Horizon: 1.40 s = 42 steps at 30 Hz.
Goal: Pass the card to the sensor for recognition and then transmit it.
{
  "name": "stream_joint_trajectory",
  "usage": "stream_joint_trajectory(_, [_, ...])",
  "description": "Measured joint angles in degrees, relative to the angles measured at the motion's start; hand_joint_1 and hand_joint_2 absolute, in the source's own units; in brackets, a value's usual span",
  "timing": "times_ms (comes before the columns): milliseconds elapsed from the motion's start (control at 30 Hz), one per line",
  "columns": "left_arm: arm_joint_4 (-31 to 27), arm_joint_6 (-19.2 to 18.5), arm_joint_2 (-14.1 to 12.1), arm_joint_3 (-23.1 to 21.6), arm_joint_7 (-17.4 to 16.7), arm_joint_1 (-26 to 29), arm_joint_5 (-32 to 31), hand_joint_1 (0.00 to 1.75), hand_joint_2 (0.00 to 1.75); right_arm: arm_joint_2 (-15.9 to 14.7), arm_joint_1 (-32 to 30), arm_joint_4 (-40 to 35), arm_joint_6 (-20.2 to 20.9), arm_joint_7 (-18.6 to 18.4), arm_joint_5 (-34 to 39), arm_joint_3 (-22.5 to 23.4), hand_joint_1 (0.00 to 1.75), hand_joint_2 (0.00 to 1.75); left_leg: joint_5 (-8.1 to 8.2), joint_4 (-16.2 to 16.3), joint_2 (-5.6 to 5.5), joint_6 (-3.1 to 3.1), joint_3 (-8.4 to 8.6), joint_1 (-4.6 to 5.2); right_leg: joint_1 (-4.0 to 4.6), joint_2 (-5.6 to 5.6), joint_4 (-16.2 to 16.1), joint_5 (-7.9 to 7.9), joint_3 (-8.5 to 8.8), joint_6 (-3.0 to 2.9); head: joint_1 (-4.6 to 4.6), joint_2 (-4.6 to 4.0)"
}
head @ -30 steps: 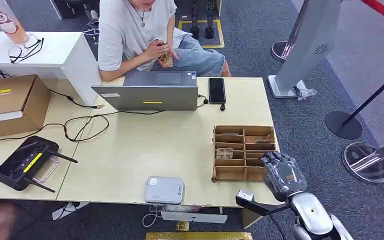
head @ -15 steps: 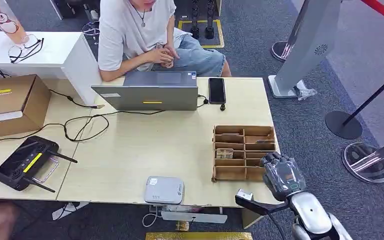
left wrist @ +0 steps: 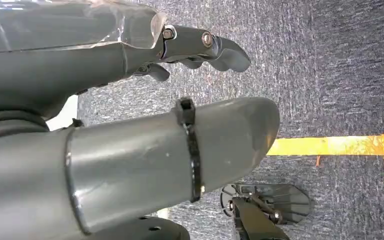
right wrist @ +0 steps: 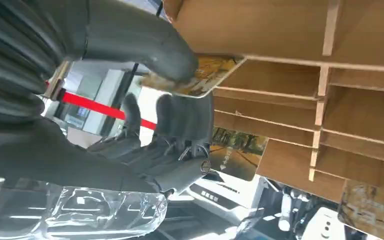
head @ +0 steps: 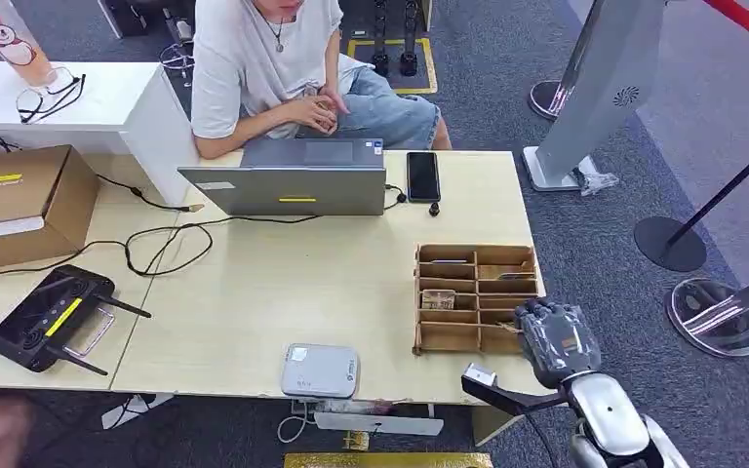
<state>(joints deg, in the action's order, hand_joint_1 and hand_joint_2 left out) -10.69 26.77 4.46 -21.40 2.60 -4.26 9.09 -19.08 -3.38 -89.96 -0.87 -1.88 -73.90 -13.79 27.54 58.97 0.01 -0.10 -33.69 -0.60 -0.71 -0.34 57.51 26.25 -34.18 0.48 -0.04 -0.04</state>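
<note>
Card (right wrist: 200, 75), long axis into the wooden organizer (head: 473, 297), pinched by the right hand (head: 558, 341).

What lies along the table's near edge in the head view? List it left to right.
Black remote controller → grey box → wooden card organizer → right hand, at the organizer's near right corner.

A: How's the light?
B: Bright and even from overhead; the worktop (head: 283, 283) is evenly lit, with short soft shadows under the laptop (head: 288, 180).
A: Any blur?
B: The head view is sharp. In the right wrist view, close fingers (right wrist: 180, 120) are soft and a plastic cover (right wrist: 80, 212) shows glare.
</note>
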Motion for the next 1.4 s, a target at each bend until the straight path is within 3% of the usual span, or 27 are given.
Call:
stream_joint_trajectory(33, [0.0,0.0,0.0,0.0,0.0,0.0,0.0,0.00,0.00,0.1,0.0,0.0,0.0,0.0,0.0,0.0,1.64,1.75,0.00,0.0,0.00,0.00,0.00,0.00,0.00,0.00,0.0,0.00,0.00,0.00,-0.02,0.00])
stream_joint_trajectory(267, [0.0,0.0,0.0,0.0,0.0,0.0,0.0,0.00,0.00,0.4,0.0,0.0,-0.2,0.0,-0.9,0.1,1.75,1.75,0.00,0.0,0.00,0.00,0.00,0.00,0.00,0.00,0.0,0.00,0.00,0.00,-0.02,0.00])
stream_joint_trajectory(1400, [0.0,0.0,0.0,0.0,0.0,0.0,-0.1,0.00,0.00,2.3,-0.9,-2.3,-4.6,1.9,-4.1,0.4,1.75,1.75,0.00,0.0,0.00,0.00,0.00,0.00,0.00,0.00,0.0,0.00,0.00,0.00,-0.02,0.00])
